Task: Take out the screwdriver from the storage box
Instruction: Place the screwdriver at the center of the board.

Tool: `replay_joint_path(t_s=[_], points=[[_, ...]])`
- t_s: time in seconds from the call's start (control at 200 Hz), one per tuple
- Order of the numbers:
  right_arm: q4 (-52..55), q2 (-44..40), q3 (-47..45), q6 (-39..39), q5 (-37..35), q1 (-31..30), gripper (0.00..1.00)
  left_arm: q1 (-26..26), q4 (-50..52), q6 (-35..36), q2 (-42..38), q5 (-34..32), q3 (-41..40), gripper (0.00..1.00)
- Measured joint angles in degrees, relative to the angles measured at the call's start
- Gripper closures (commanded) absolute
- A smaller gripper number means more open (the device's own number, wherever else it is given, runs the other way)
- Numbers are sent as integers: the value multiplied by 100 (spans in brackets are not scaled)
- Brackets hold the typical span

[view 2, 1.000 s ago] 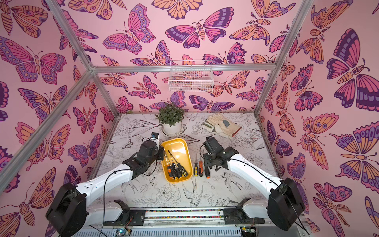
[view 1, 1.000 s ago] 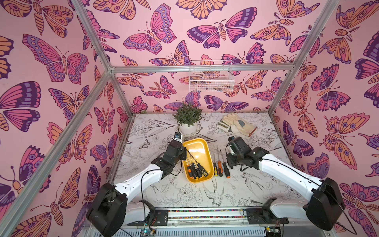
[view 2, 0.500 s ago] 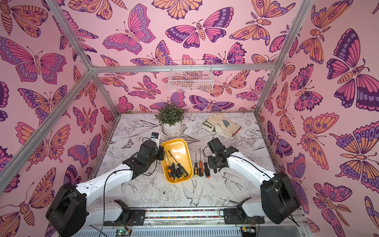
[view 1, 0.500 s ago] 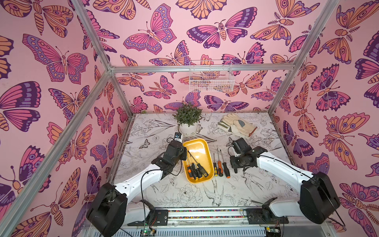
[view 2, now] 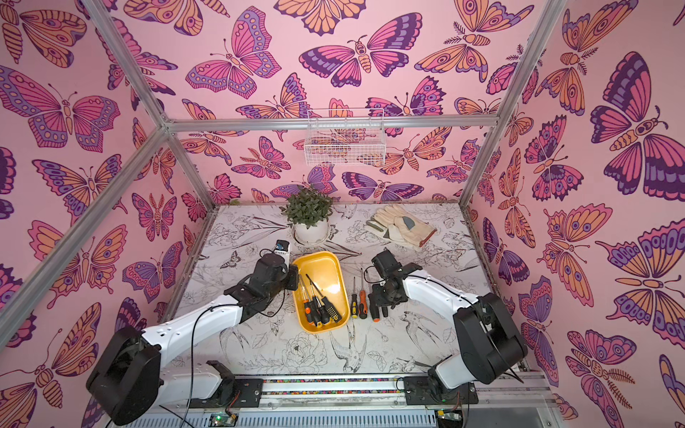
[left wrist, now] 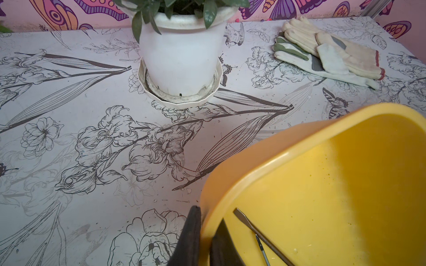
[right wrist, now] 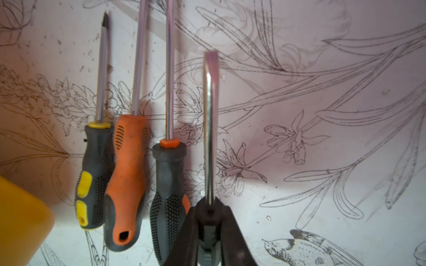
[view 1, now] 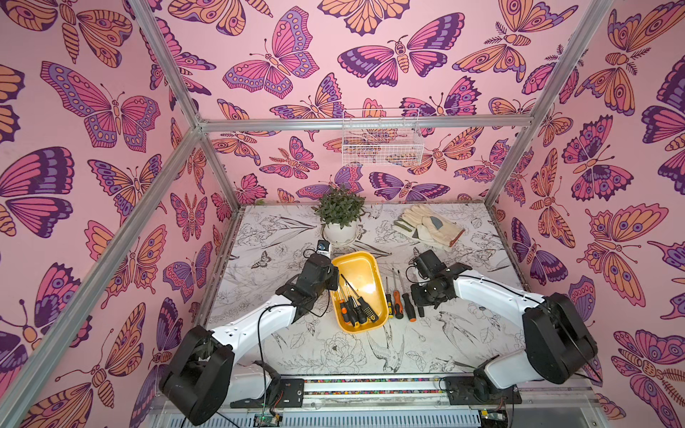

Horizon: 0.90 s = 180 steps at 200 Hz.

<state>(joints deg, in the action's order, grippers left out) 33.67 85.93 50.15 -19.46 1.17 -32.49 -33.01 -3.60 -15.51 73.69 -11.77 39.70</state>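
Storage box sits mid-table, long axis running 12 to 6 o'clock. It has not moved over the last second. About four screwdrivers lie bunched at its 6 o'clock end, as before.

Left gripper is at the box's 9 o'clock wall. Its fingers are closed tight across the rim, one outside and one inside. No change in arm or grip.

Right gripper is clamped narrow on the handle of a flat-blade screwdriver, out of the box, blade pointing to 12 o'clock. I cannot tell whether the tool touches the table.

Change: a second ago the right wrist stood nearer 12 o'clock, about level with the box's middle. It has since drawn toward 6 o'clock, to just 3 o'clock of the laid-out row, and the arm's big shoulder link has swung inward.

The row at the box's 3 o'clock is unmoved, lying parallel and close together. It holds a yellow-and-black screwdriver, an orange one and a black one with an orange collar.

Potted plant is at the box's 12 o'clock and the gloves near 1 o'clock, both where they were.
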Motion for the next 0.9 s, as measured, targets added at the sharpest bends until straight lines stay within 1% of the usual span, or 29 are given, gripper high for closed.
replay_joint_path(t_s=[0.901], points=[[-424, 533, -92, -20, 350, 251, 100, 0, 0, 2, 0, 22, 0, 100]])
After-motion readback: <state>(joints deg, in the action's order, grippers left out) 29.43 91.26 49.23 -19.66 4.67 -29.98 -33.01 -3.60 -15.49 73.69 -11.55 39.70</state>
